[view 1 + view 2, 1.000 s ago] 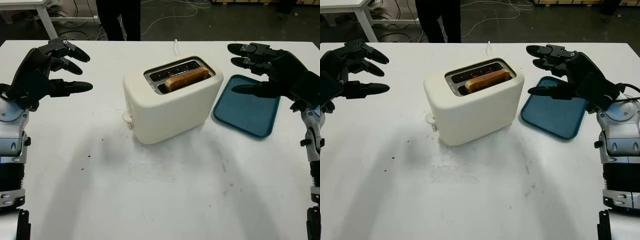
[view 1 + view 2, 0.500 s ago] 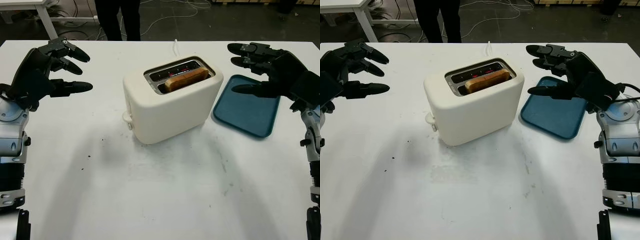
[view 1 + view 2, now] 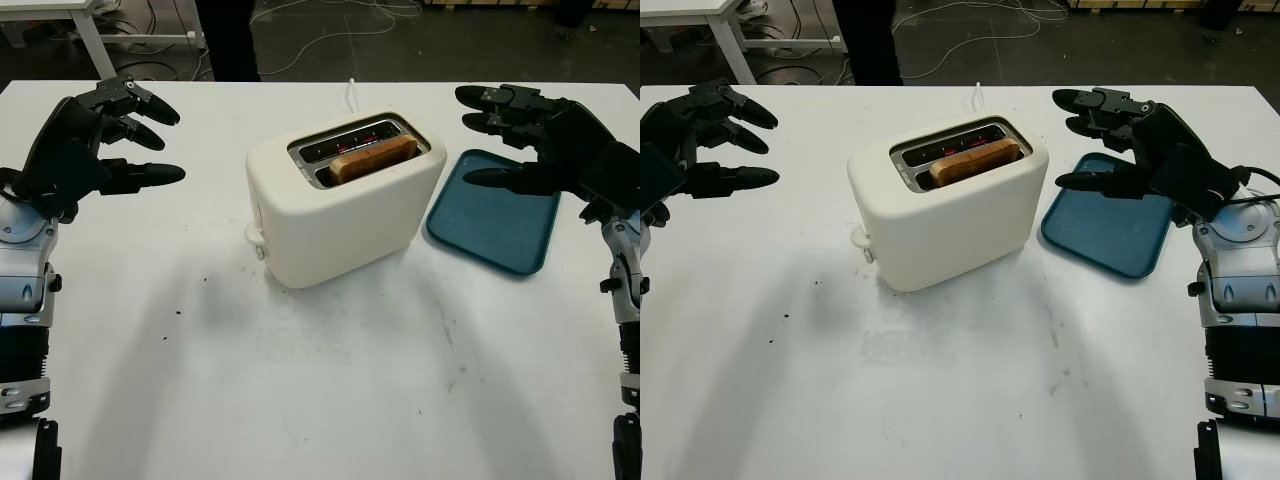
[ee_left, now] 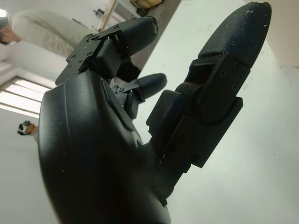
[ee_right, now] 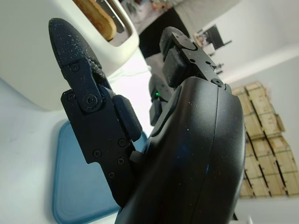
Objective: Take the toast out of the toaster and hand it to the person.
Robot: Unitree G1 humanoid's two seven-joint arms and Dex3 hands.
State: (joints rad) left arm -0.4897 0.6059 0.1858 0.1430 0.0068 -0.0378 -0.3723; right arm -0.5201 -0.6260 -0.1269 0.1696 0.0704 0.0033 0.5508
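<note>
A cream toaster point(image 3: 340, 215) stands in the middle of the white table, with a slice of brown toast point(image 3: 374, 157) poking out of its front slot. The rear slot point(image 3: 352, 140) holds nothing I can see. My left hand point(image 3: 120, 135) hovers open above the table, well to the left of the toaster. My right hand point(image 3: 510, 140) hovers open to the toaster's right, above the blue tray point(image 3: 495, 225). Neither hand touches the toaster. A person's dark legs point(image 3: 228, 40) stand beyond the table's far edge.
A white power cord point(image 3: 351, 92) runs from behind the toaster towards the far edge. Small dark specks point(image 3: 175, 312) mark the table at the near left. Another white table point(image 3: 70, 15) stands at the far left, with cables on the dark floor behind.
The person beyond the far edge has shifted slightly to the left. Both hands and the toast have stayed where they were.
</note>
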